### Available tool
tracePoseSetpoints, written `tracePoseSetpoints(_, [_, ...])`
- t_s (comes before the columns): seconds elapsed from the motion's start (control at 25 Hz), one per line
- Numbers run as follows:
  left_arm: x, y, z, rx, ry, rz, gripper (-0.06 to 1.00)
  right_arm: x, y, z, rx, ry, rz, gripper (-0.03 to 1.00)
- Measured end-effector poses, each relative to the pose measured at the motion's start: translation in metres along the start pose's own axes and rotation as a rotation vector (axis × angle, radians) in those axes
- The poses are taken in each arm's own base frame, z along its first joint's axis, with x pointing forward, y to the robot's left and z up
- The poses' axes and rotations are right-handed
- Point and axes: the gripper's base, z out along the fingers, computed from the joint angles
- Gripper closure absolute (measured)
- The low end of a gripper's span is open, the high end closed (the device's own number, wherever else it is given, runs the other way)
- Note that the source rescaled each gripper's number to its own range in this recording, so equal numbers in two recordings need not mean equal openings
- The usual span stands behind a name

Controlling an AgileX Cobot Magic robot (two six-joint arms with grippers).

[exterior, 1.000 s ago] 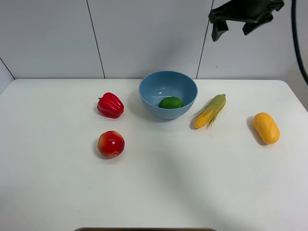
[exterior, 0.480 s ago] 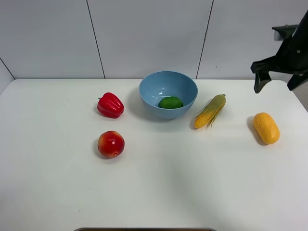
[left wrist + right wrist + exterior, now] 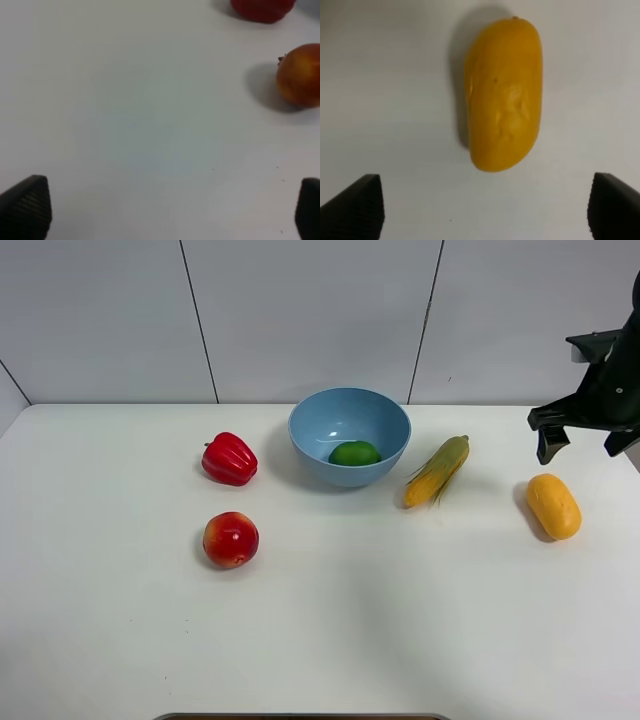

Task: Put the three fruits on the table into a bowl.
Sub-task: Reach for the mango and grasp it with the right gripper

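The light-blue bowl [image 3: 349, 436] stands at the back middle of the white table [image 3: 320, 640], with the green lime [image 3: 355, 453] inside it. The red-and-yellow apple [image 3: 231, 539] lies left of centre; it also shows in the left wrist view [image 3: 301, 75]. The yellow-orange mango [image 3: 553, 506] lies at the right; in the right wrist view the mango [image 3: 504, 93] lies between the spread fingertips. My right gripper [image 3: 582, 444] is open and empty, hovering well above and behind the mango. My left gripper [image 3: 165, 210] is open over bare table, out of the exterior view.
A red bell pepper [image 3: 229, 459] lies left of the bowl, behind the apple; its edge shows in the left wrist view [image 3: 262, 9]. A corn cob with green husk [image 3: 437, 470] lies between bowl and mango. A grey panelled wall stands behind the table.
My right gripper has swung from high above the bowl's right side to the right and down, and now hangs well above the mango. The fruits have not moved.
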Motion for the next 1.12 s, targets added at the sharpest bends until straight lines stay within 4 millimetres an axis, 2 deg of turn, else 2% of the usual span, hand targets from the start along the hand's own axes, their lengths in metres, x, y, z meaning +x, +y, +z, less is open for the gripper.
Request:
tracePoseSetpoints(0.32, [0.0, 0.0, 0.0, 0.0, 0.0, 0.0, -0.06, -0.001, -0.031, 0.025, -0.069, 0.037, 0.124, 0.36])
tracePoseSetpoints(0.52, [0.0, 0.0, 0.0, 0.0, 0.0, 0.0, -0.06, -0.004, -0.034, 0.044, -0.145, 0.042, 0.123, 0.12])
tracePoseSetpoints(0.6, [0.0, 0.0, 0.0, 0.0, 0.0, 0.0, -0.06, -0.005, -0.033, 0.052, -0.151, 0.053, 0.124, 0.07])
tracePoseSetpoints(1.12, [0.0, 0.0, 0.0, 0.0, 0.0, 0.0, -0.06, -0.006, -0.031, 0.103, -0.152, 0.145, 0.115, 0.05])
